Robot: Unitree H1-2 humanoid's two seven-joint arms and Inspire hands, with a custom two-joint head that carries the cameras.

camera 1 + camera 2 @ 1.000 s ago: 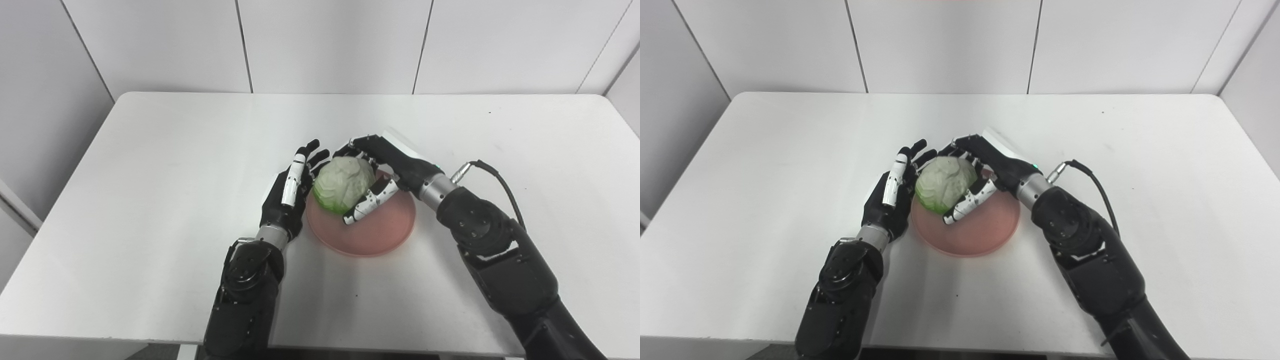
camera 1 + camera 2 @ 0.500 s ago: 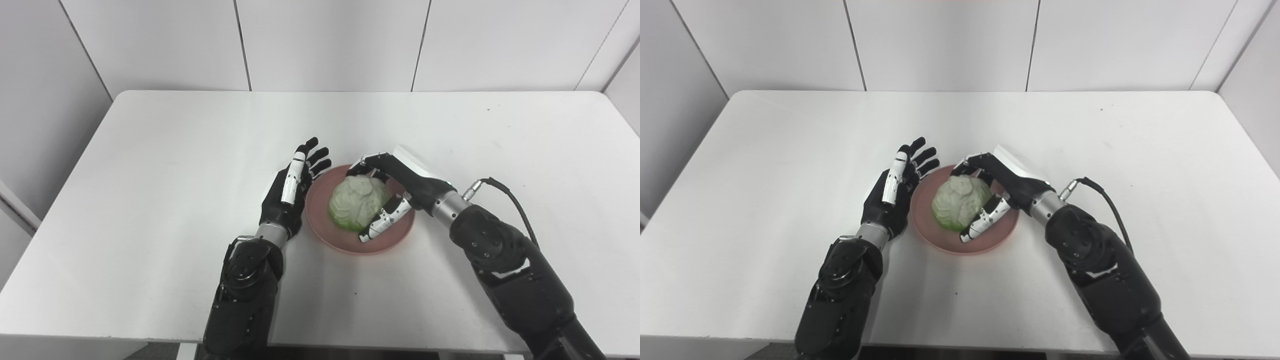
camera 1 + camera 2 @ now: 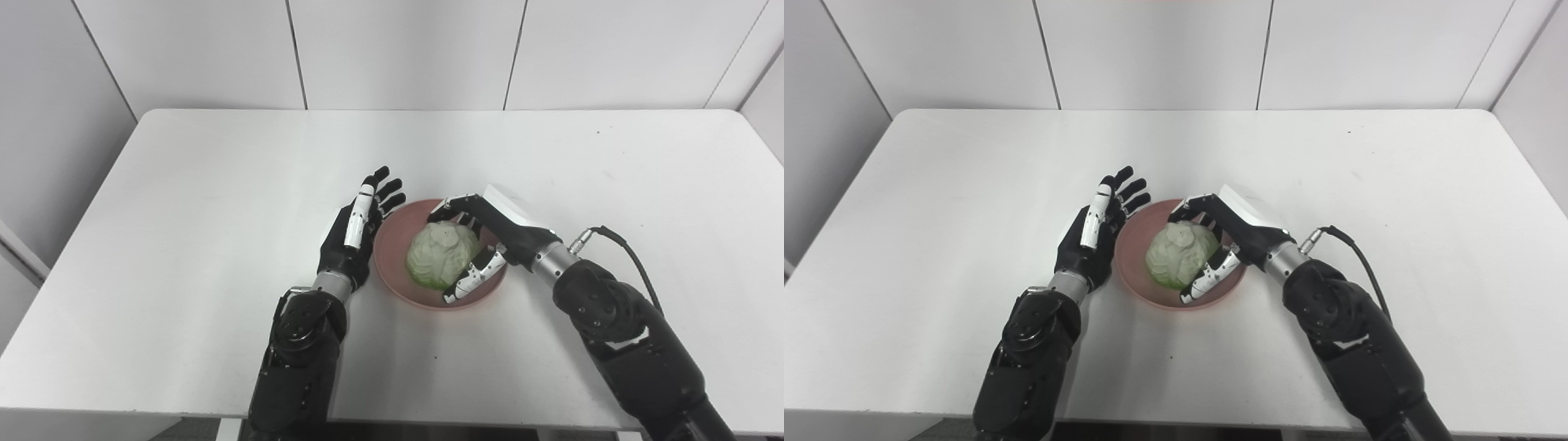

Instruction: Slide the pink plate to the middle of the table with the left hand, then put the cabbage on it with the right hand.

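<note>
While the smooth white table (image 3: 184, 202) fills the frame, the round pink plate (image 3: 392, 245) sits centre, bearing the crinkled pale-green cabbage (image 3: 442, 262). Right hand (image 3: 490, 236) wraps the cabbage; left hand (image 3: 352, 236), fingers spread and holding nothing, stands just left of the rim.

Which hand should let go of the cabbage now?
Probably the right hand: it is wrapped around the cabbage, which sits in the plate. The left hand is open beside the plate.
</note>
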